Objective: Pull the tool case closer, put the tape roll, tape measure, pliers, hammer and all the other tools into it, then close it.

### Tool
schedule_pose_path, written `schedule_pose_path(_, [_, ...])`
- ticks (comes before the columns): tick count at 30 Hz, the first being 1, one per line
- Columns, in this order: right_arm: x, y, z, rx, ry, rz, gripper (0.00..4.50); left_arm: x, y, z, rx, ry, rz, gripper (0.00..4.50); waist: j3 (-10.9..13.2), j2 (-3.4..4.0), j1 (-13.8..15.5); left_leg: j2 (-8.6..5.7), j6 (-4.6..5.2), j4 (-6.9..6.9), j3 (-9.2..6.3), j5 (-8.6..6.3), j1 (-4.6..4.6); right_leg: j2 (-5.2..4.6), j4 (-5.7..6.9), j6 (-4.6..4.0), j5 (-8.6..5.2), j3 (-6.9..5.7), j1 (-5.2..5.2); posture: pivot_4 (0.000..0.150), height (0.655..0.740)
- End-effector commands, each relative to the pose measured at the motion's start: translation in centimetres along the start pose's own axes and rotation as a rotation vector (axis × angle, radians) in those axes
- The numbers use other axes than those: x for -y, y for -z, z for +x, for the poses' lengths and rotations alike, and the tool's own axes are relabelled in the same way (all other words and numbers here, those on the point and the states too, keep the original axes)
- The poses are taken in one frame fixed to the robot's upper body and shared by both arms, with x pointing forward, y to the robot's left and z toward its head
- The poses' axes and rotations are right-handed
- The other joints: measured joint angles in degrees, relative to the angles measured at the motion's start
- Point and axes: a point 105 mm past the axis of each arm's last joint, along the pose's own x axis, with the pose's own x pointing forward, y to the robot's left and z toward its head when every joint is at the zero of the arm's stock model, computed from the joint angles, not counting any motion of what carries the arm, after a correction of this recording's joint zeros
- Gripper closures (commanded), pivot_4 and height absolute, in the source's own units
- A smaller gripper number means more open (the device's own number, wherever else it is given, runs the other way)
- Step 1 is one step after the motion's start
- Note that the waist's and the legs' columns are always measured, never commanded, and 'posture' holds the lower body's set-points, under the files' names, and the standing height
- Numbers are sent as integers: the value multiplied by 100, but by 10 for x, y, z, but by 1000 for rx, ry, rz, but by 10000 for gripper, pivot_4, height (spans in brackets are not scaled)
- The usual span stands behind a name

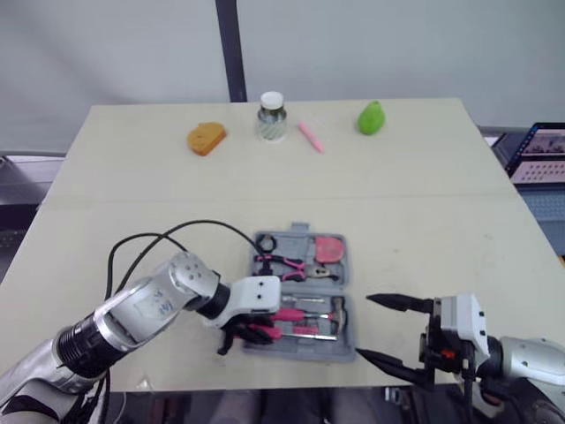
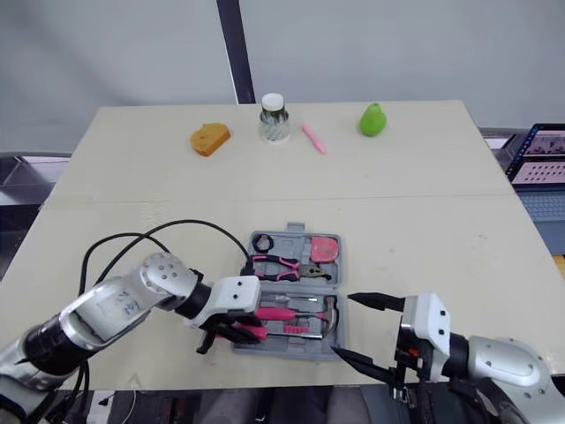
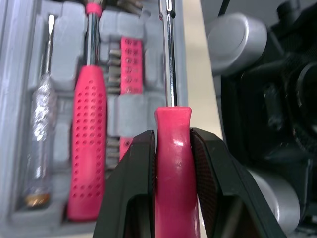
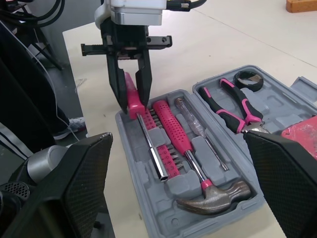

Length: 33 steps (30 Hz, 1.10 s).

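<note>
The grey tool case (image 1: 345, 293) lies open near the table's front edge. Inside it are a black tape roll (image 4: 249, 81), pink-handled pliers (image 4: 233, 106), a pink tape measure (image 1: 329, 249), a hammer (image 4: 213, 191) and a clear-handled tester (image 4: 190, 116). My left gripper (image 1: 238, 336) is at the case's front left corner, shut on the pink handle of a screwdriver (image 3: 172, 168). Its steel shaft (image 4: 151, 148) lies along the case's front tray beside the bit rack. My right gripper (image 1: 388, 332) hovers open just right of the case, its fingers (image 4: 84, 188) spread wide.
Along the table's far edge sit an orange bread slice (image 1: 206, 138), a glass jar (image 1: 272, 117), a pink marker (image 1: 310, 136) and a green pear (image 1: 372, 117). A black cable (image 1: 177, 234) loops over my left arm. A laptop (image 1: 538, 155) stands off the table's right.
</note>
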Motion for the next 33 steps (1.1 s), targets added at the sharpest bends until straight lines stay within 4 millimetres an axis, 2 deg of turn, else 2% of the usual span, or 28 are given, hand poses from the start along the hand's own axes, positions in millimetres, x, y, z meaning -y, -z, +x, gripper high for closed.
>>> schedule_pose_path(1, [-7,-12,-1,23,-30,-41,0,4,-6,2,-24,6,44,39219,0,0,-3,0,0,-1,0,0,0,0,0,0,0,1,0,1500,7400])
schedule_pose_path(16, [-16,-15,1,18,-49,-52,0,13,-9,20,-111,48,68,39219,0,0,-3,3,0,2,2,0,-2,2,2,0,0,2,-2,1500,7400])
schedule_pose_path(25, [-20,-11,-3,-3,-72,-55,0,9,-30,28,-106,9,49,39219,0,-2,1,0,1,6,1,0,-5,3,5,4,2,2,-1,1500,7400])
schedule_pose_path(33, [-19,-2,-14,-87,-85,-135,0,12,-31,30,-103,-9,15,39219,0,-2,-2,4,1,7,4,0,-4,6,5,4,2,3,-1,1500,7400])
